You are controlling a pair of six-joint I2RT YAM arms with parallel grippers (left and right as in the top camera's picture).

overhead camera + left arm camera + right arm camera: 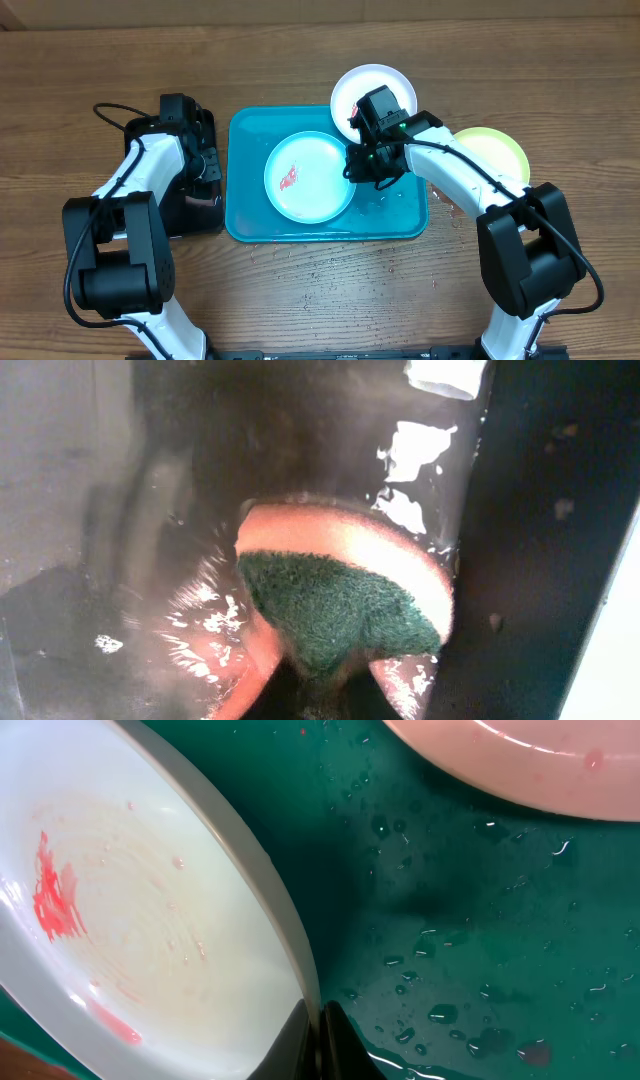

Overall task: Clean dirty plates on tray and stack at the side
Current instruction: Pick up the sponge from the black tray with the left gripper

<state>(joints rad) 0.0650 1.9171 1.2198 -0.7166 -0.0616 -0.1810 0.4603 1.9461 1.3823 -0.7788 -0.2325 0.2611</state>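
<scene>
The pale blue plate point(312, 188) lies in the turquoise tray point(240, 205) with a red smear on its left side. My right gripper point(352, 170) is shut on its right rim; in the right wrist view the jaws point(318, 1020) pinch the rim of the plate point(150, 920) over the wet tray floor point(480, 920). The white plate point(372, 82) sits at the tray's back right corner, partly over the rim, and also shows in the right wrist view point(500, 760). The pale yellow plate point(497, 152) lies on the table to the right. My left gripper point(207, 165) holds a sponge point(340, 600).
The black tray point(190, 215) stands left of the turquoise tray, wet inside point(150, 510), with my left gripper point(320, 695) over it. Water drops lie on the turquoise tray floor and on the wooden table point(330, 280) in front of it.
</scene>
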